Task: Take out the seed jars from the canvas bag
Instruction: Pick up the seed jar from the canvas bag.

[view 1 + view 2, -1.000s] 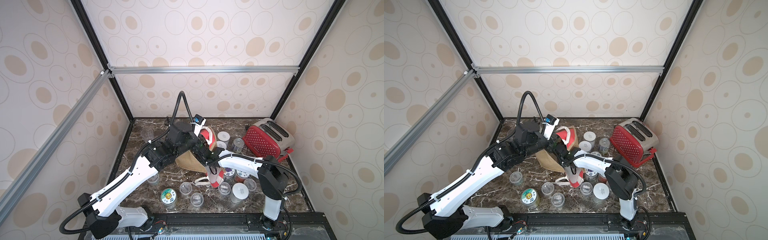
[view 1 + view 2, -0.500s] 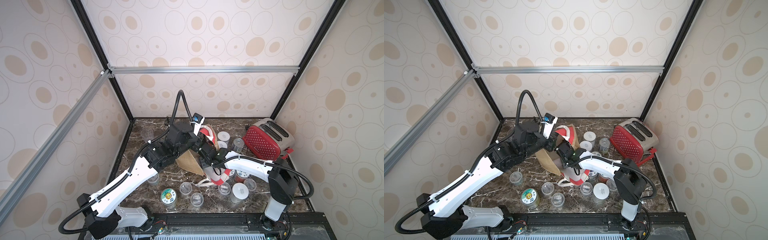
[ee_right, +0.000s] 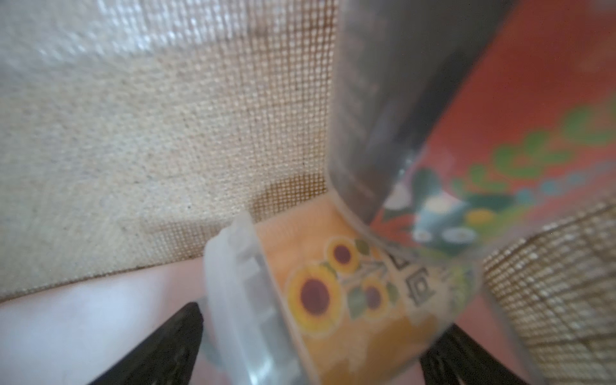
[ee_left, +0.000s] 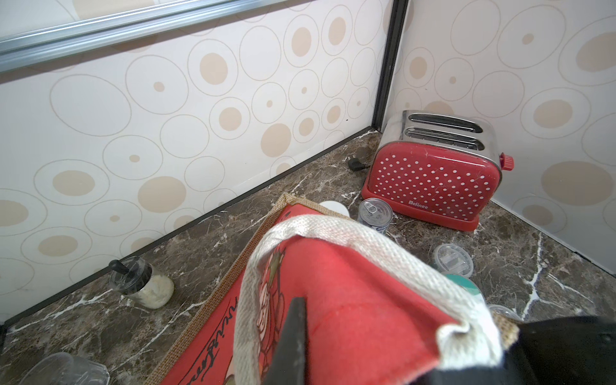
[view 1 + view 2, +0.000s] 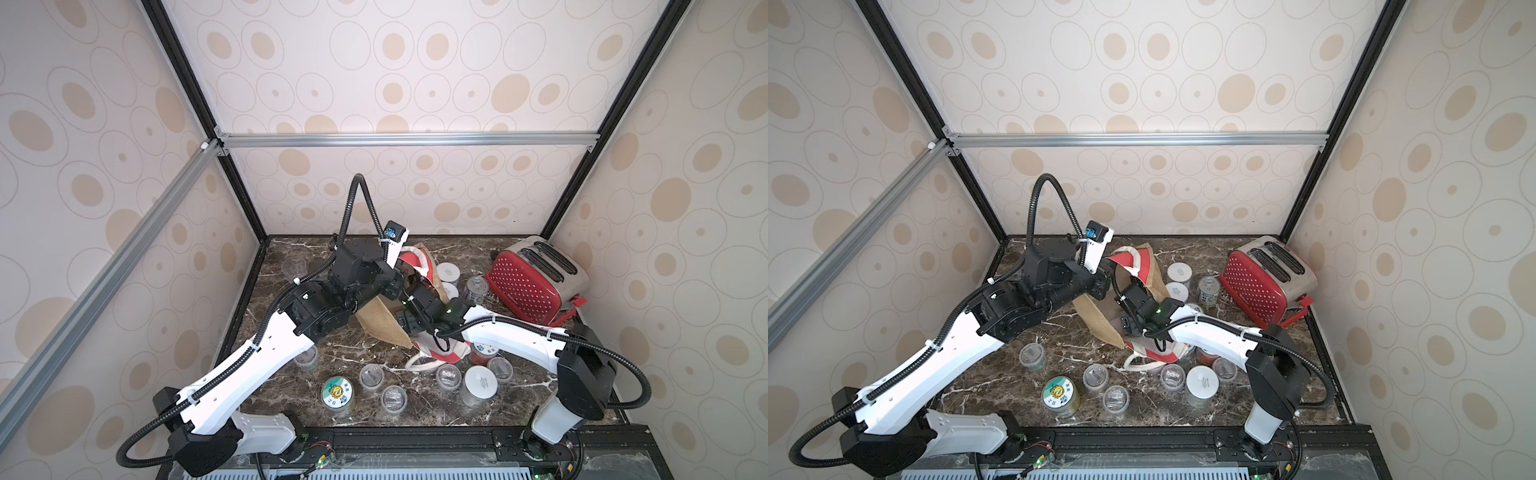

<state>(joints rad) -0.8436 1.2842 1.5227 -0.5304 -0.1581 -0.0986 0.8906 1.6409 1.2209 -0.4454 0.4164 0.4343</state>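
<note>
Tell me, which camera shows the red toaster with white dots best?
The left wrist view: the red, white-dotted metal toaster sits close and whole there, both slots, lever knob and brand lettering plain. Both top views show it small in a back corner. The right wrist view misses it.

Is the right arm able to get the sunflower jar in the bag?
Probably yes: the left gripper holds the bag rim up, and the right gripper has its open jaws on both sides of the jar.
</note>
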